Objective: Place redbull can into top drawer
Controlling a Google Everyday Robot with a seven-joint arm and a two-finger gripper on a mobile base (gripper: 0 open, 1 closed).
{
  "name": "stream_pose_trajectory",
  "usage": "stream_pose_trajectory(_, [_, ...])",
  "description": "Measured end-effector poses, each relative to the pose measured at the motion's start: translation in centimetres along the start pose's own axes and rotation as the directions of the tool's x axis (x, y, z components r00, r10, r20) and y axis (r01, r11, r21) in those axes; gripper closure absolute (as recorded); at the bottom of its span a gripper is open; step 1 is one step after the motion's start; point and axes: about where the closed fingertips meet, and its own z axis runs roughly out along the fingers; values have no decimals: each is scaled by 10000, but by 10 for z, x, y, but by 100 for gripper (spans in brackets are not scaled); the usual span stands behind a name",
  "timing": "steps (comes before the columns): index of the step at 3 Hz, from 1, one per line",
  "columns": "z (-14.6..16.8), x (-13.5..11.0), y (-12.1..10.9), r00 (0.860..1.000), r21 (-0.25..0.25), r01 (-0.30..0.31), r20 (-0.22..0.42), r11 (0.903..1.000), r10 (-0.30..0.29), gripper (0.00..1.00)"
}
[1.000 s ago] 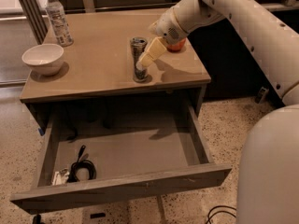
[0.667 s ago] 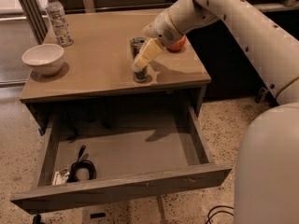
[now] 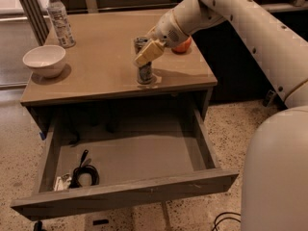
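Note:
The redbull can (image 3: 144, 74) stands upright on the wooden tabletop (image 3: 103, 57), near its front edge and right of the middle. My gripper (image 3: 147, 52) reaches in from the upper right and sits at the can's upper half, covering part of its top. The top drawer (image 3: 126, 194) is pulled out below the tabletop, with its grey floor showing.
A white bowl (image 3: 44, 60) sits at the table's left and a clear water bottle (image 3: 59, 19) at the back left. A reddish round fruit (image 3: 183, 45) lies behind my gripper. A black cable (image 3: 83, 173) and small items lie in the drawer's front left corner.
My gripper has moved left and slightly down, from beside the can onto its upper part. The can stands where it stood.

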Motion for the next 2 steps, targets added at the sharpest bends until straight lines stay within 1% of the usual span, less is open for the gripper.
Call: stream_pose_trajectory(2, [0,0,0,10000,-2,1,1,10000,-1,89])
